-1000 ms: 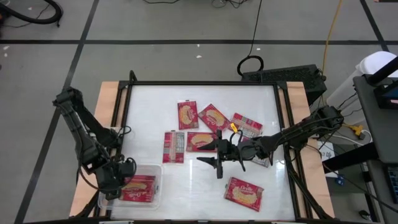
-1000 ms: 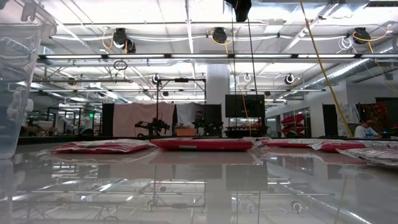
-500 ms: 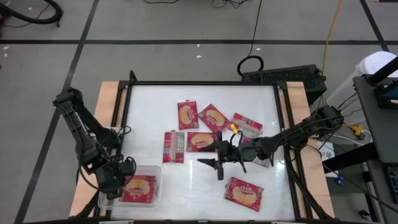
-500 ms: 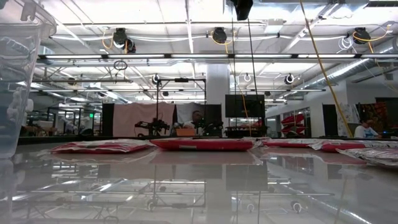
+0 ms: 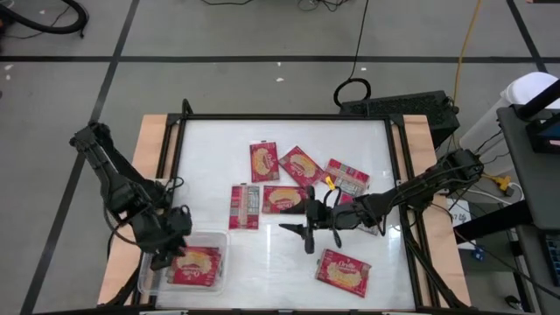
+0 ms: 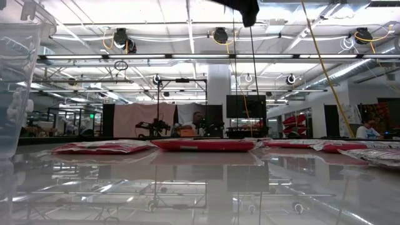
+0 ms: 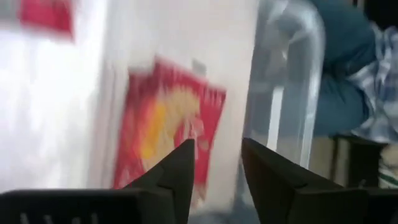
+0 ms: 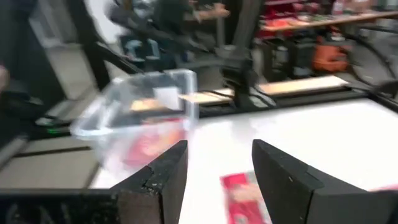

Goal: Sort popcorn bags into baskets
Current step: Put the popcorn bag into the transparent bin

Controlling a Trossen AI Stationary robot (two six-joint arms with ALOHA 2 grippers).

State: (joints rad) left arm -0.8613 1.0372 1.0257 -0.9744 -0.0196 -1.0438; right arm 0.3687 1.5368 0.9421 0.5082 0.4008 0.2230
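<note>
A clear plastic basket stands at the table's near left corner, with at least two red popcorn bags lying stacked in it, the top one picture side up. My left gripper hangs open above the basket's left part; in the left wrist view its fingers stand apart, with the bags beyond them. Several more popcorn bags lie flat on the white table. My right gripper is held level over the table's middle, open and with nothing in it, facing the basket.
More bags lie at the centre and right; one is partly under my right arm. A black frame runs along the table's edges. Beyond the table in the low view there is a room with a person.
My left gripper has risen out of the basket and gone a little toward the far edge, coming away from the popcorn bags. The bags stay flat in the basket. My right arm has kept its place.
</note>
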